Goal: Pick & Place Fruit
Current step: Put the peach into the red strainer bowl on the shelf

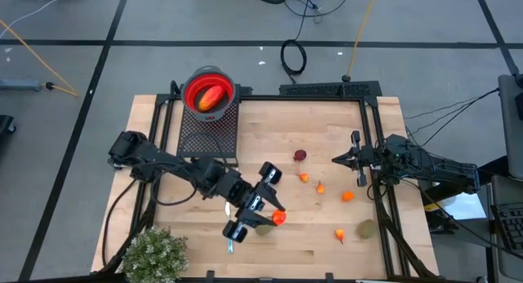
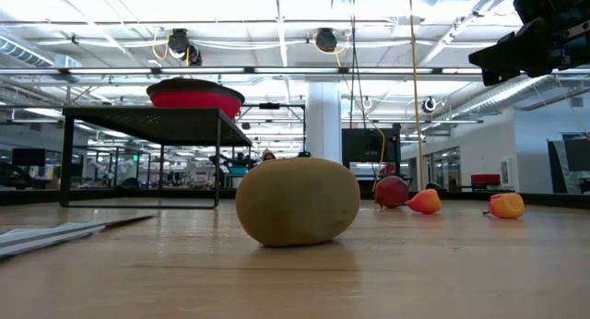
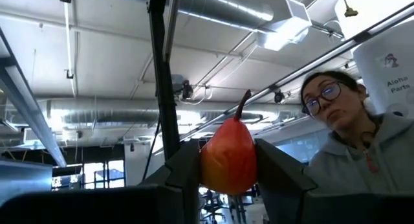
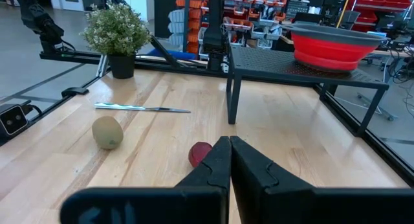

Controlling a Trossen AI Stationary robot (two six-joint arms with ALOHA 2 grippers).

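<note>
My left gripper (image 1: 274, 214) is over the table's near middle, shut on a small red-orange pear-shaped fruit (image 3: 228, 158). A brown-green kiwi (image 1: 263, 227) lies just below it, large in the low view (image 2: 297, 201). A second kiwi (image 1: 367, 229) lies near the right edge. One dark red ball (image 1: 300, 155) and several tiny orange bits (image 1: 347, 196) rest on the wood. An elongated red-orange fruit (image 1: 210, 96) lies in the red bowl (image 1: 189, 88). My right gripper (image 4: 229, 146) is shut and empty at the table's right side (image 1: 353, 160). My left gripper pinches the pear-shaped fruit by the two sides of its wide body (image 3: 210, 166), between its two fingers (image 3: 278, 175). The stem (image 3: 244, 104) stands out beyond the fingertips. The fruit is lifted clear, with the ceiling and room behind it in the wrist view.
The red bowl stands on a black mesh stand (image 1: 208, 132) at the far left. A silver-and-teal knife (image 4: 142, 108) lies near the left gripper. A bushy green plant (image 1: 155, 254) sits at the near left corner. A person (image 3: 352, 146) shows beyond the table.
</note>
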